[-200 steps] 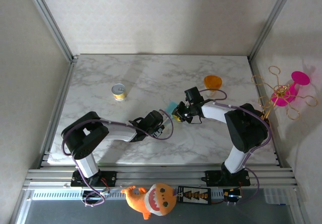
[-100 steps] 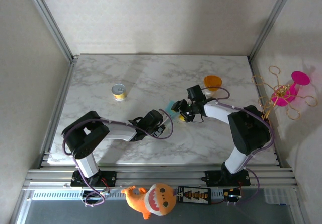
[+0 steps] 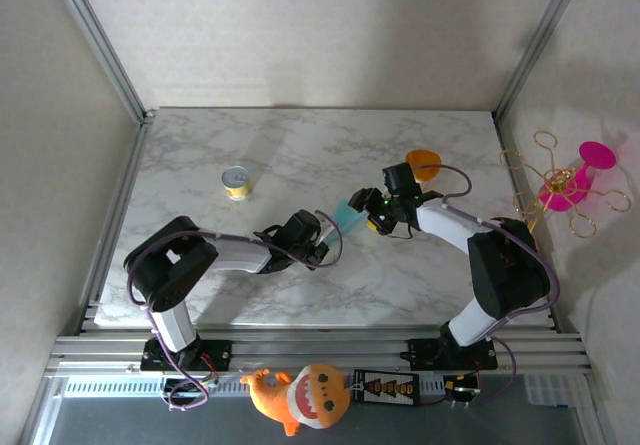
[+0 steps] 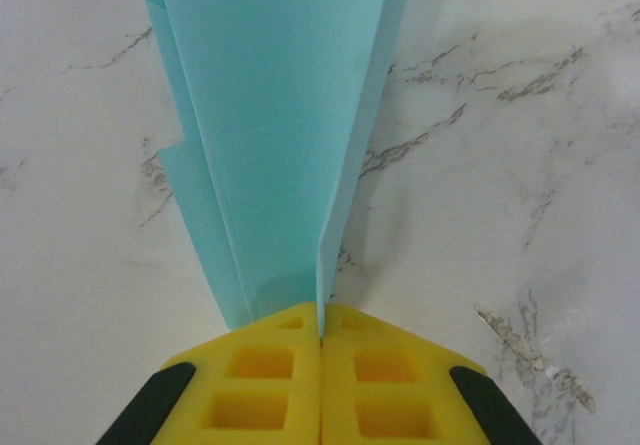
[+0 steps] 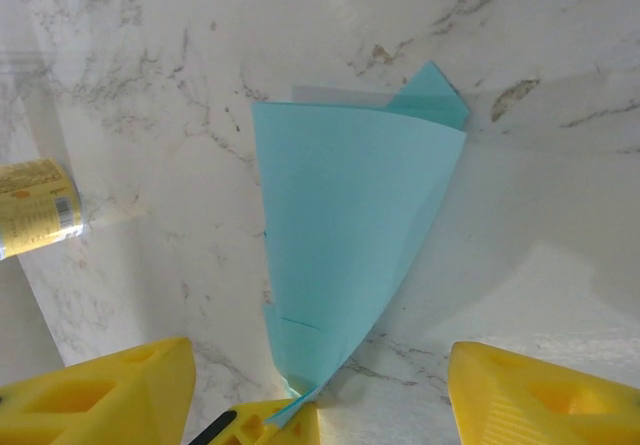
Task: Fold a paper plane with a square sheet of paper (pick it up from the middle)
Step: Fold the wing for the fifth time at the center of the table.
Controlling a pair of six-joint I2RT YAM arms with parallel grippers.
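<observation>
**Marble table, two grippers, folded teal paper**

1. Table (image 3: 200, 145): white marble top with grey veining, framed by metal rails.
2. Left gripper (image 4: 321, 340): reaching toward the table's middle; yellow fingers pressed fully together, pinching the narrow end of the paper plane.
3. Right gripper (image 5: 320, 350): near the middle, toward the right edge; yellow fingers spread wide, gripping nothing, one on either side of the paper and apart from it.
4. Paper plane (image 4: 280, 115): teal-blue, folded into layered flaps, tapering to the pinched end and widening away from it; located about mid-table, between the two grippers.
5. Orange cup (image 3: 422, 163): toward the far right corner, just behind the right wrist.
6. Yellow can (image 3: 236, 182): upright, toward the far left, well apart from the paper.
</observation>
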